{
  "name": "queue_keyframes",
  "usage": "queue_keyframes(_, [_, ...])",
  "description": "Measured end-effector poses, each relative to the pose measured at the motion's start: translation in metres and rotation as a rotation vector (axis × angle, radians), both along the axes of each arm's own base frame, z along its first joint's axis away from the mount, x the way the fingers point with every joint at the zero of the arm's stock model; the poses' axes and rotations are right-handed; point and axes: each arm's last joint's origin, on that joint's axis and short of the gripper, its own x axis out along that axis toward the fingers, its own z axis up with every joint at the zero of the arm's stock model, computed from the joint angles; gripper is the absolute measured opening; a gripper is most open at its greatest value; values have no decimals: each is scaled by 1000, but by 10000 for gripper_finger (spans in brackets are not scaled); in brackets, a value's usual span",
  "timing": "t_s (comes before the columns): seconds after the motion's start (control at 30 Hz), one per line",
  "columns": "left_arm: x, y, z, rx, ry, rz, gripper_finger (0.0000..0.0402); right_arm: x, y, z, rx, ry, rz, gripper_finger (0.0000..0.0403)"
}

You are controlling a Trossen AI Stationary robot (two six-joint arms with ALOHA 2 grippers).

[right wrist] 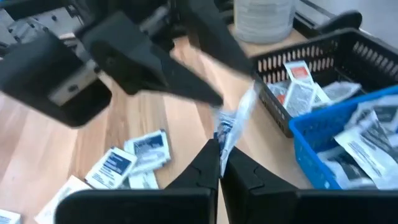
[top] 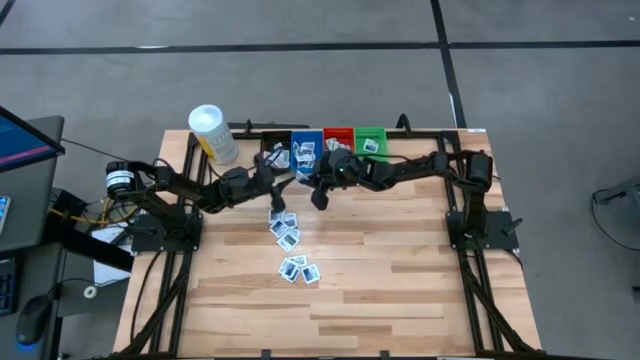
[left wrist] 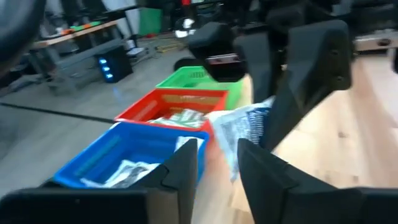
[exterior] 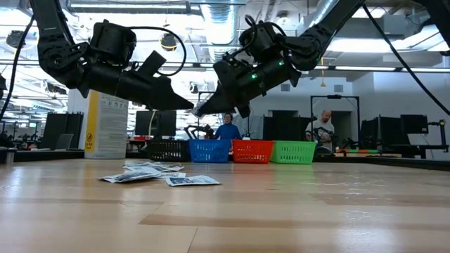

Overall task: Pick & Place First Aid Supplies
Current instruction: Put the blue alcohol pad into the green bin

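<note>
Right gripper [right wrist: 219, 163] pinches one packet [right wrist: 235, 121] in midair, just short of the blue bin [right wrist: 323, 146]; its long axis runs up from the fingertips toward the left gripper [left wrist: 217, 163], whose jaws stand parted beside it

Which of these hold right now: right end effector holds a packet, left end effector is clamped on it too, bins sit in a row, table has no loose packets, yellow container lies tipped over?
1. The right end effector is shut on a packet. True.
2. The left end effector is clamped on that packet. False: its fingers are apart.
3. Four bins stand in a row: black bin, blue bin, red bin, green bin. True.
4. No loose packets on the table. False: loose packets lie there.
5. The yellow container is tipped over. False: upright.
</note>
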Motion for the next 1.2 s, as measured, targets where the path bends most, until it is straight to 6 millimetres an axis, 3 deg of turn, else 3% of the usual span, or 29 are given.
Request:
queue_keyframes(0.27, [-1, 1, -3, -11, 32, 38, 157, -9, -18, -6, 20, 68, -48, 0])
queue_keyframes(0.4, [-2, 1, -9, -59, 79, 46, 160, -21, -31, 3, 22, 78, -94, 0])
queue_keyframes(0.67, [-9, -1, -16, -128, 187, 57, 157, -80, -44, 24, -12, 82, -294, 0])
queue_keyframes(0.93, [-20, -5, -1, -153, 219, 62, 159, -147, -44, 4, 51, 128, -527, 0])
queue_keyframes(1.2, [-25, -8, 6, -221, 194, 9, 159, -166, -58, -9, 75, 148, -652, 0])
